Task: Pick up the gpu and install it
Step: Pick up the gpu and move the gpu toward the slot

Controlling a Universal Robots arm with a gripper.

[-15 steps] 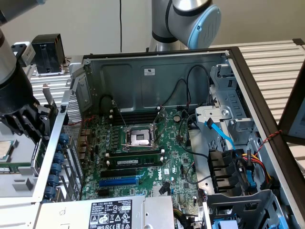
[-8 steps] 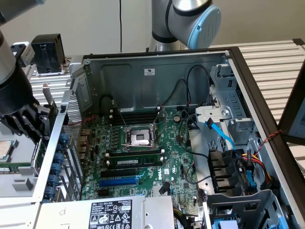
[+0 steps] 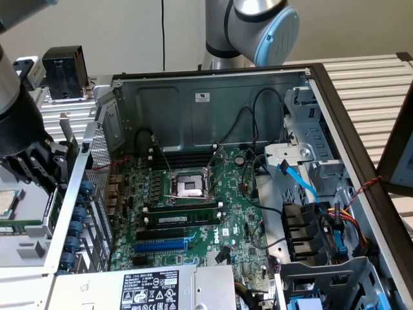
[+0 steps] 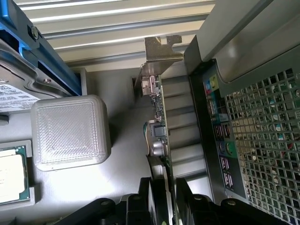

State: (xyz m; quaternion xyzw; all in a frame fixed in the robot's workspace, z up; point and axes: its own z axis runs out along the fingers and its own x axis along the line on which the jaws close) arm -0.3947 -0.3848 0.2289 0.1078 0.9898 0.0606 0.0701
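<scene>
Motherboard (image 3: pixel 193 213) lies green in the floor of the open computer case (image 3: pixel 213 97), with a bare CPU socket (image 3: pixel 189 186) near its middle, dark memory sticks (image 3: pixel 181 219) just below the socket, and a blue expansion slot (image 3: pixel 160 246) nearer the power supply (image 3: pixel 148 287). The gripper (image 3: pixel 39 165) hangs outside the case, beyond the wall on the exterior view's left, above the slatted table (image 3: pixel 374 84). A black fan block (image 3: pixel 64 71) stands on the table behind it.

In the wrist view the gripper (image 4: pixel 162 187) has its two black fingers (image 4: pixel 183 197) pressed in on the gpu (image 4: pixel 159 117), one on each face of the board, jaws only as far apart as the thin card between them. The card is seen edge-on, its metal bracket (image 4: pixel 161 49) at the end away from the fingers. It sits just beside the case's rear port panel (image 4: pixel 218 126) and perforated grille (image 4: pixel 262 140), still outside the case. A white ribbed block (image 4: pixel 70 133) and a CPU chip (image 4: pixel 11 176) lie on the grey surface on the card's other side.
</scene>
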